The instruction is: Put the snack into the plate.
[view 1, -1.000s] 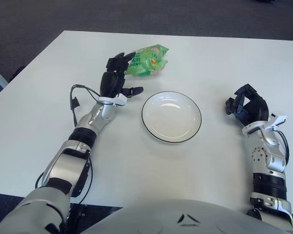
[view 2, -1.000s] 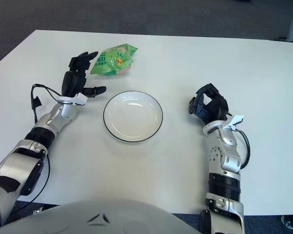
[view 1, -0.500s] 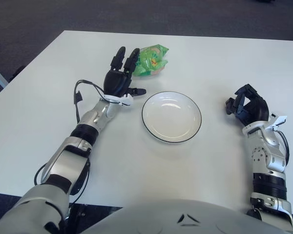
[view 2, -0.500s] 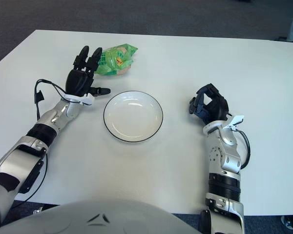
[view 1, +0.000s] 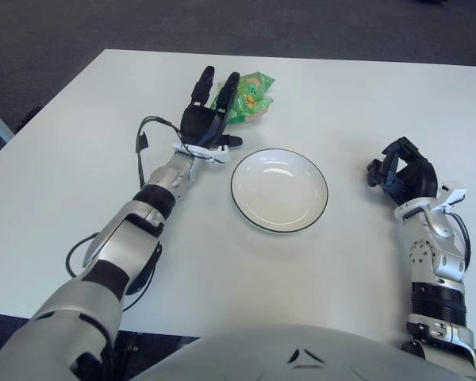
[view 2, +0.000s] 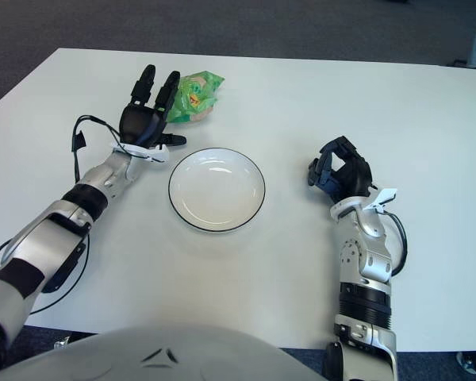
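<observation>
You have the snack (view 1: pixel 250 95), a green bag, lying on the white bench (view 1: pixel 79 159) behind and to the left of the plate (view 1: pixel 278 190), apart from its rim. The plate is white with a dark edge and holds nothing.

Your left hand (view 1: pixel 206 119) shows directly in front of the bag's left end. Two fingers (view 1: pixel 203 84) point up and away, spread and straight; a third sticks out sideways toward the plate. They grip nothing. The fingers overlap the bag in both views, but you cannot tell from either whether they touch it.

In the left eye view, the right-hand finger covers the bag's left edge, so only the right part of the bag shows. In the right eye view, more of the bag (view 2: pixel 194 96) shows past the fingers, including its crimped top corner. A black cable (view 2: pixel 83 143) loops off the left wrist above the bench.

Your right hand (view 2: pixel 339 171) shows to the right of the plate, well apart from it, fingers curled in and holding nothing.
</observation>
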You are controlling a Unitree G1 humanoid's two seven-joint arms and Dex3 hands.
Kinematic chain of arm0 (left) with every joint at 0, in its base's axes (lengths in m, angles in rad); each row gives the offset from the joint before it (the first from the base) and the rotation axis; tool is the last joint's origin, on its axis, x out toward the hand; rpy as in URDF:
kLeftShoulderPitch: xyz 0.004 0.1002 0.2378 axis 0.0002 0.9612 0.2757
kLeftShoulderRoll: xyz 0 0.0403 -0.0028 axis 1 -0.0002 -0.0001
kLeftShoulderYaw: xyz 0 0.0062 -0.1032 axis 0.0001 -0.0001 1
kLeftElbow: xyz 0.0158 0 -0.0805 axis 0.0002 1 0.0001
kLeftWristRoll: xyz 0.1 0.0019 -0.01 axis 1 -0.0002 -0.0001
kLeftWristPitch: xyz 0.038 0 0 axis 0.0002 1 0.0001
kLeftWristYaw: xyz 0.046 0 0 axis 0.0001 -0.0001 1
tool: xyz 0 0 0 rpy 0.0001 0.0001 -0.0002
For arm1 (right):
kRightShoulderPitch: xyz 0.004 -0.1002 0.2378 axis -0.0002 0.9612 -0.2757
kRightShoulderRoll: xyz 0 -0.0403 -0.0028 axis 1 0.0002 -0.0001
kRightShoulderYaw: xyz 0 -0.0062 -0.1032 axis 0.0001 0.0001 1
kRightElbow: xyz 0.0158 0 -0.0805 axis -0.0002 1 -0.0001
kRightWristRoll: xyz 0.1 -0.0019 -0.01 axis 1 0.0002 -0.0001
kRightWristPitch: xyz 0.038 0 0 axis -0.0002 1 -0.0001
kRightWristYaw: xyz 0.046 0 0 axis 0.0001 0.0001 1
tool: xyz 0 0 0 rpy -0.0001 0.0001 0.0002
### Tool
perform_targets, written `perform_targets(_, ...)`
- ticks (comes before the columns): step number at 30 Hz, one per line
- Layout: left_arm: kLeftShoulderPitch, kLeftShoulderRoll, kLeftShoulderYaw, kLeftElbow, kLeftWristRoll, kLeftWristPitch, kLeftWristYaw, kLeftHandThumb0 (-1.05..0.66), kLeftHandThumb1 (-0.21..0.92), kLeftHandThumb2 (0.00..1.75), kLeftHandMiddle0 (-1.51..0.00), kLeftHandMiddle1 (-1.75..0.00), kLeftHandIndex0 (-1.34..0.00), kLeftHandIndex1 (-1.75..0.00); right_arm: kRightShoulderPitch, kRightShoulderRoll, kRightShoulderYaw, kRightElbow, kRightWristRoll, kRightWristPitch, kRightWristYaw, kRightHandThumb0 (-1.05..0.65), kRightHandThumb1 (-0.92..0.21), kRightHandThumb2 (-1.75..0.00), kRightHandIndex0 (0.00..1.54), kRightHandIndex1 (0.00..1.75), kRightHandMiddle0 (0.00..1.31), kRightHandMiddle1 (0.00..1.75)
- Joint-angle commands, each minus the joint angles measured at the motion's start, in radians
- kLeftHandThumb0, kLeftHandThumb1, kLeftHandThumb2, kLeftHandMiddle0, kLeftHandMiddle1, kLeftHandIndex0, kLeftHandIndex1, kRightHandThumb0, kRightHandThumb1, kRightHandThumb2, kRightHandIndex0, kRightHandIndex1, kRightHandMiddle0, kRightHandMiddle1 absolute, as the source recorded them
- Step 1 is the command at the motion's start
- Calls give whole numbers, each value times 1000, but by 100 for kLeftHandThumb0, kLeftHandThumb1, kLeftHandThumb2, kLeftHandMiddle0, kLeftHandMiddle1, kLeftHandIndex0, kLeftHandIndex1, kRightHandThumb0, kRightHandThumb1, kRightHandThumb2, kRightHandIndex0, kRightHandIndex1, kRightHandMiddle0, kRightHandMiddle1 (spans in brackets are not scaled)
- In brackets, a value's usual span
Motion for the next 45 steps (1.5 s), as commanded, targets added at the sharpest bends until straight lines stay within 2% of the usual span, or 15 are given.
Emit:
perform_targets(1, -70, -20, -33, 75, 11, 14, 34, -105, 91, 9, 0, 0, 0, 0, 55, 42, 10, 46, -4, 53, -18, -48, -36, -127, 114, 175, 59, 175)
perform_targets(10, -152, -46, -98, 193, 12, 22, 55, -104, 86, 4, 0, 0, 0, 0, 58, 46, 11, 49, 1, 43, -11, -47, -36, -126, 115, 175, 58, 175)
perform_targets(17, -185, -53, -135, 237, 12, 19, 88, -101, 84, 3, 0, 0, 0, 0, 62, 50, 13, 41, -1, 45, -17, -47, -37, -126, 116, 175, 58, 175)
perform_targets(45, -255, -96, -172, 316, -11, 95, 21, -87, 80, 1, 0, 0, 0, 0, 88, 65, 22, -3, 6, 60, -27, -48, -35, -128, 118, 175, 59, 175)
